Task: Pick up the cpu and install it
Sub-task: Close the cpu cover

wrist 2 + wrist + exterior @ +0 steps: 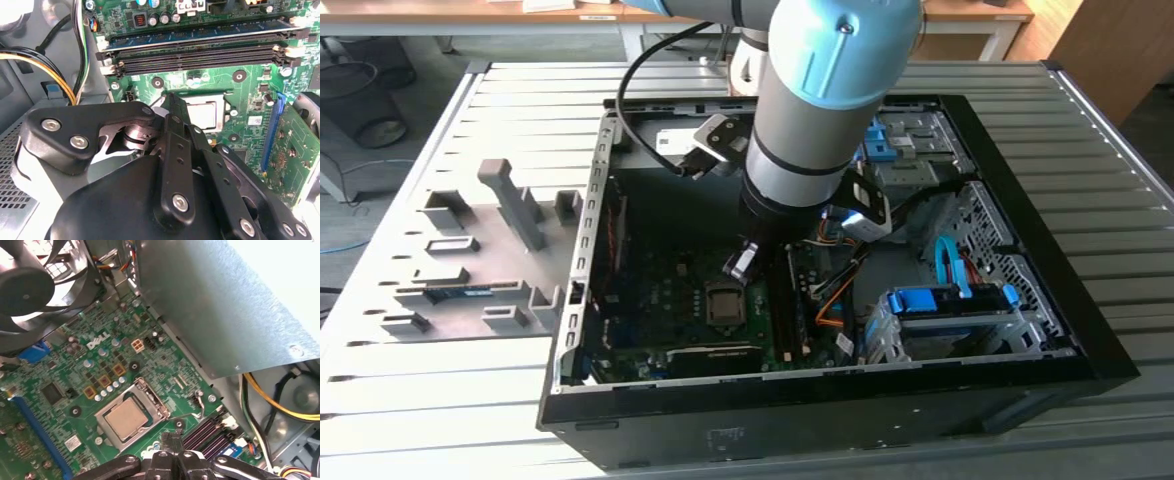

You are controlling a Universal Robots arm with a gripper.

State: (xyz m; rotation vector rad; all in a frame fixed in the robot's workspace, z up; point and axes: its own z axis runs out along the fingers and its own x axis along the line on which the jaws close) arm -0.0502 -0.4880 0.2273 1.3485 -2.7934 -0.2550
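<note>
The cpu [124,419] lies flat in its socket on the green motherboard [107,352], its dull silver face up and the socket frame [150,400] around it. In the second wrist view the cpu [202,115] sits just past my fingertips. My gripper [170,439] hangs a little above the board beside the socket, fingers together with nothing between them. In the exterior view the gripper [740,262] is inside the open computer case [1067,330], just above the socket with the cpu [724,300].
Black memory slots [200,52] run beside the socket, close to the gripper. A case fan [25,290], a metal power-supply box [225,305] and yellow cables [280,405] crowd the board. A grey fixture tray [467,260] outside the case holds a blue-green memory stick [460,293].
</note>
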